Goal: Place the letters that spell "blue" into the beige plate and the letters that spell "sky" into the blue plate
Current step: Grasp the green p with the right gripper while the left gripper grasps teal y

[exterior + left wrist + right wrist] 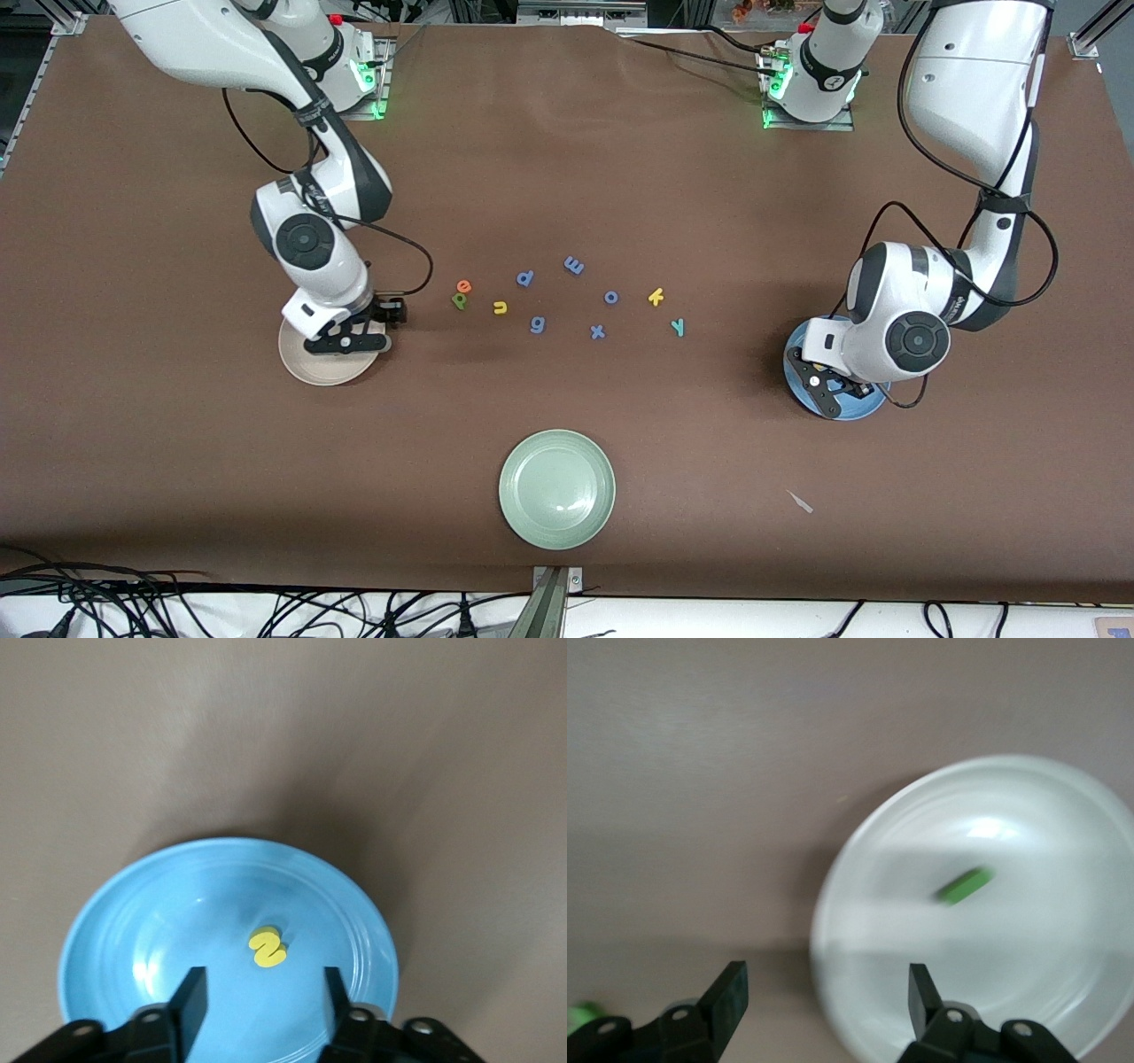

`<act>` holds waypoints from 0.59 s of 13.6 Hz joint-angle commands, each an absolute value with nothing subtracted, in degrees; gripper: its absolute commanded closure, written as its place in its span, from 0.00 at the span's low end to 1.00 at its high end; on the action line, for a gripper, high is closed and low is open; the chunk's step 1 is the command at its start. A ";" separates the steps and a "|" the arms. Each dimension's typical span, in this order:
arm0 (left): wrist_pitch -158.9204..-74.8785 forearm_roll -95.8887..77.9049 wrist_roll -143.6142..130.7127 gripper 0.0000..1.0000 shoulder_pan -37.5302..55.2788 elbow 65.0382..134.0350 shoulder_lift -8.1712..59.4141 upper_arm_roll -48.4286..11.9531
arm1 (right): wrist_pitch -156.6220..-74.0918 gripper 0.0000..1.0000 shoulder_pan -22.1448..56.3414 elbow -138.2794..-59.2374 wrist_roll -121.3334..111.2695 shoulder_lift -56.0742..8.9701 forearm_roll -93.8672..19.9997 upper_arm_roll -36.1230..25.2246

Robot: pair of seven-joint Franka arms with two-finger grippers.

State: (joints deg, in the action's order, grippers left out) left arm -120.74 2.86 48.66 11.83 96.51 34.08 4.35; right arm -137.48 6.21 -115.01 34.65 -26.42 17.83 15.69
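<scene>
The foam letters look light, soft and thin, best pinched across their edges. Left tool (259,1001) hangs apart over the blue plate (115,930), the yellow s (267,949) lying inside; right tool (824,1001) gapes over the beige plate (1063,992), a blurred green l (964,885) lying in it. In the front view's middle, e (463,285), b (459,300), u (500,307), k (656,296) and y (678,327) wait on the counter (177,461); both wrists hide the plates' contents there.

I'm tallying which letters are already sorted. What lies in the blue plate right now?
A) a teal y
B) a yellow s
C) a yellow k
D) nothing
B: the left wrist view shows a yellow s lying in the blue plate, between the open fingers of the left gripper above it.
</scene>
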 commanded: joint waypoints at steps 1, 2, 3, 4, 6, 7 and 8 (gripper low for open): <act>-118.66 4.57 40.30 0.00 12.48 98.09 30.06 2.73 | -138.77 0.18 6.42 -115.31 48.29 -27.94 17.31 19.50; -117.61 4.48 35.90 0.00 12.48 98.09 29.62 1.42 | -139.74 0.18 6.59 -115.31 52.34 -28.73 17.31 20.38; -117.16 4.22 30.99 0.00 12.48 98.09 29.27 0.01 | -141.40 0.18 6.85 -115.31 55.60 -29.70 17.40 21.26; -116.98 4.13 25.80 0.00 12.48 98.09 29.18 -1.91 | -143.07 0.18 8.07 -115.23 59.03 -30.75 17.40 21.36; -116.37 4.04 13.25 0.00 12.57 98.09 29.35 -5.34 | -144.93 0.18 9.66 -115.14 62.83 -31.99 17.84 21.36; -116.45 4.04 6.31 0.00 12.92 98.09 29.62 -7.10 | -145.11 0.19 9.67 -115.22 63.10 -32.17 17.84 21.36; -116.54 4.22 -0.02 0.00 13.44 98.09 29.88 -8.25 | -145.54 0.19 9.67 -115.40 63.11 -32.25 17.84 21.36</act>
